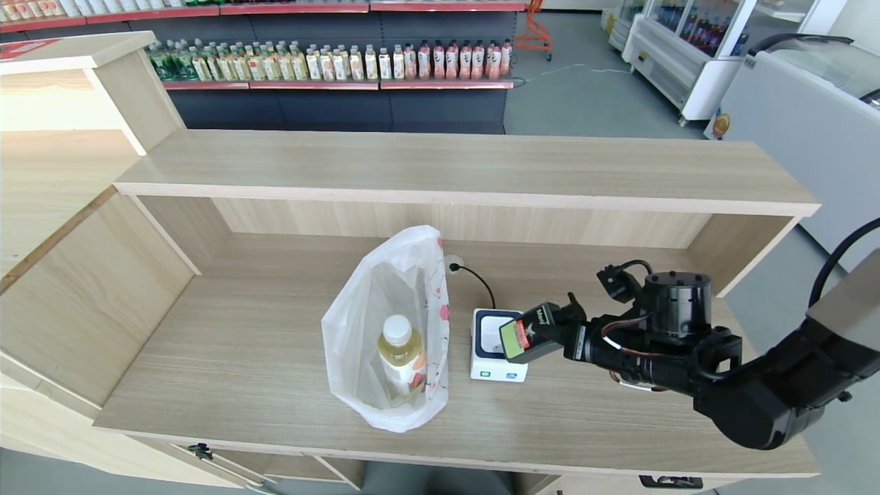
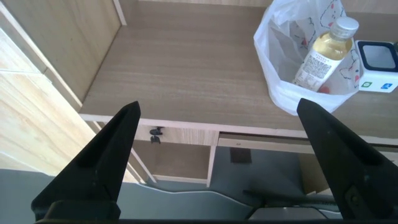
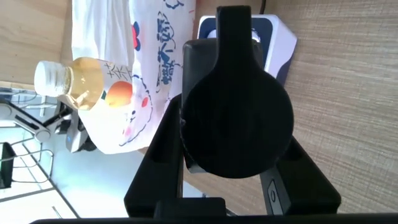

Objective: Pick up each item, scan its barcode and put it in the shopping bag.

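The small dark box [image 1: 524, 335] with a green face, likely light, stiff and safest held by its flat sides, sits right of centre pinched in the right gripper [image 1: 550, 328] just above the white scanner [image 1: 496, 371], beside the shopping bag [image 1: 357, 330] holding a drink bottle [image 1: 401, 352]; its barcode is hidden.

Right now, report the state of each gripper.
Left gripper: open, empty.
Right gripper: shut on a dark box, by the scanner.

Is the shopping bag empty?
No, a bottle stands inside the shopping bag.
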